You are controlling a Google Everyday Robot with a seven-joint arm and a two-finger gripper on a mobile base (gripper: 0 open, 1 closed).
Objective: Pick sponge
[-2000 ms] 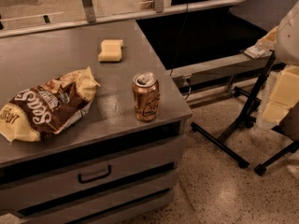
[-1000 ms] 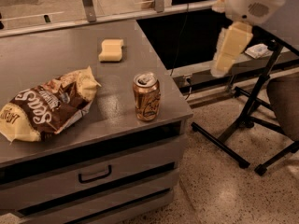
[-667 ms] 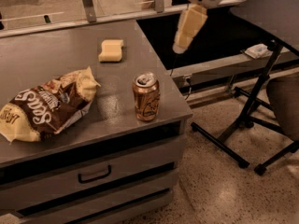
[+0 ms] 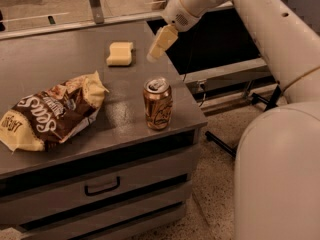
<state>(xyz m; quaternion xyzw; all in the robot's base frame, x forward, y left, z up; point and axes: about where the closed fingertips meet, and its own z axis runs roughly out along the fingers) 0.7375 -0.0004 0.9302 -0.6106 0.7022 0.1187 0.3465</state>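
The sponge (image 4: 120,53) is a small pale yellow block lying flat on the grey counter (image 4: 60,64), toward the back middle. My gripper (image 4: 157,48) hangs from the white arm that reaches in from the upper right. It is above the counter, just right of the sponge and apart from it, with its pale yellow fingers (image 4: 163,40) pointing down and to the left. Nothing is in it.
A copper drink can (image 4: 158,104) stands upright near the counter's front right edge. A brown-and-yellow chip bag (image 4: 50,113) lies at the front left. Drawers (image 4: 102,184) sit below the counter. A dark table and black stand legs (image 4: 235,149) are to the right.
The arm has swung in from the far right, moving left and down. The gripper now hangs over the counter beside the sponge. The sponge, can and bag have not moved.
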